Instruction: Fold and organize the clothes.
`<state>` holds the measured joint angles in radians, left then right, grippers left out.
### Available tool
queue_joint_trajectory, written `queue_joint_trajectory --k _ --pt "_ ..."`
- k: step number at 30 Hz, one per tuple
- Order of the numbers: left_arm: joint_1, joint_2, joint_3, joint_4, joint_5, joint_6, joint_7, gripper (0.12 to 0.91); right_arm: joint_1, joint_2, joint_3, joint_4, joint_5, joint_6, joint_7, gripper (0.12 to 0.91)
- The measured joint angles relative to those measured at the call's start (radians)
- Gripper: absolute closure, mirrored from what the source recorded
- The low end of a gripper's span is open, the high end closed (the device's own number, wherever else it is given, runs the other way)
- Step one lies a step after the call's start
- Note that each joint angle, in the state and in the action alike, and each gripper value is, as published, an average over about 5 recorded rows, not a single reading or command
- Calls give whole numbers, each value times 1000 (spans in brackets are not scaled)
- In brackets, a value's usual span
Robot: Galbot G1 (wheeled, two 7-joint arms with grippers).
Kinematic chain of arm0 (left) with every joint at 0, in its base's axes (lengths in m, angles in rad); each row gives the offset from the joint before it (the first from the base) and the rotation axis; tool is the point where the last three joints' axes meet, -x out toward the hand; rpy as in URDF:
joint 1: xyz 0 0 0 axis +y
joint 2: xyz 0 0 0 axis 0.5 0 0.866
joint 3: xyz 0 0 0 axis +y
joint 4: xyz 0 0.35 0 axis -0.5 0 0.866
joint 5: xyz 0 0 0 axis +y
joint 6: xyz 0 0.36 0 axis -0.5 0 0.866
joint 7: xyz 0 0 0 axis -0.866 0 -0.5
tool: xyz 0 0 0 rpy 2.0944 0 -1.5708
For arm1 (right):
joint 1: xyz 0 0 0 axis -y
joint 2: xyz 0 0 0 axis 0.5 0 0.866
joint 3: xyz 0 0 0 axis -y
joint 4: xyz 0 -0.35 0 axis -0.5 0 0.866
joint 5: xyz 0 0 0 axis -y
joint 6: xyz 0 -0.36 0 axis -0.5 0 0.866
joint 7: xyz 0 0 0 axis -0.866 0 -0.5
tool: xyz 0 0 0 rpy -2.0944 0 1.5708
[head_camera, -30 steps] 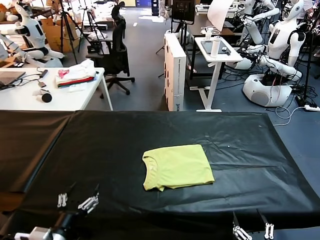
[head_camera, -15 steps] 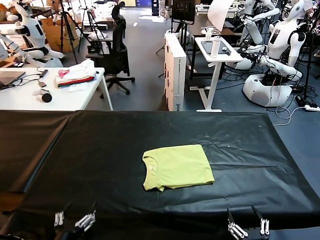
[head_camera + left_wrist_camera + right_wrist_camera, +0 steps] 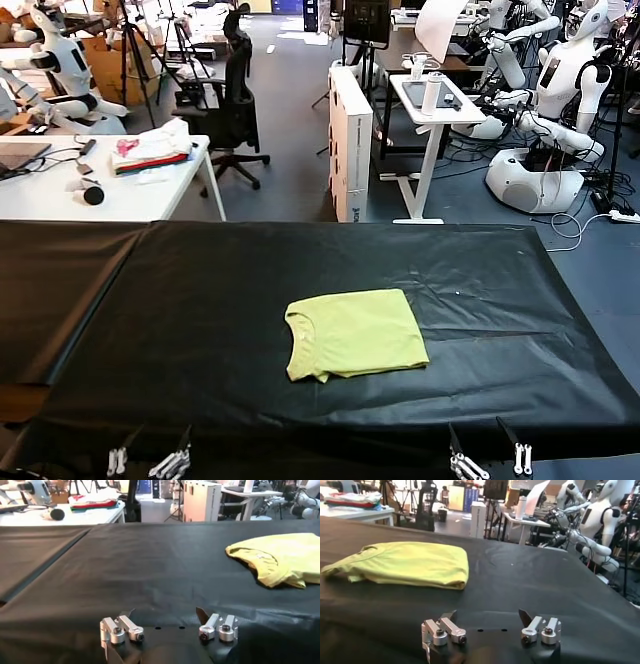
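Shirt: the lime-yellow short-sleeved T-shirt [image 3: 355,334] of thin soft fabric lies folded into a flat packet on the black table cover [image 3: 200,300], roughly mid-table, collar end toward my left.
Direction from me: the shirt sits ahead of both my grippers, across bare cover, touching neither.
Long axis: runs left to right, parallel to the table's near edge.
Left gripper [image 3: 147,463]: at the near edge, left of the shirt, fingers spread, holding nothing.
Right gripper [image 3: 487,462]: at the near edge, right of the shirt, fingers spread, also holding nothing.
Nearer arm: the right, I judge (the collar [image 3: 245,555] faces my left side, the smooth folded edge [image 3: 462,575] my right).
In the way: nothing between shirt and grippers.
Around: beyond the shirt, off the table, a white desk [image 3: 60,195] carries a white, pink and red cloth pile [image 3: 152,147].
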<state>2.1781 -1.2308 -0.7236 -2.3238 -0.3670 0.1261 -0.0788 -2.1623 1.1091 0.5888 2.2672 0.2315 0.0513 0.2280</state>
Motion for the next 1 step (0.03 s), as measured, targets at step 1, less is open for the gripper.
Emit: queue_joint_trajectory --k 1 --pt "0 0 0 0 0 0 0 123 -1 0 -1 0 -1 0 0 118"
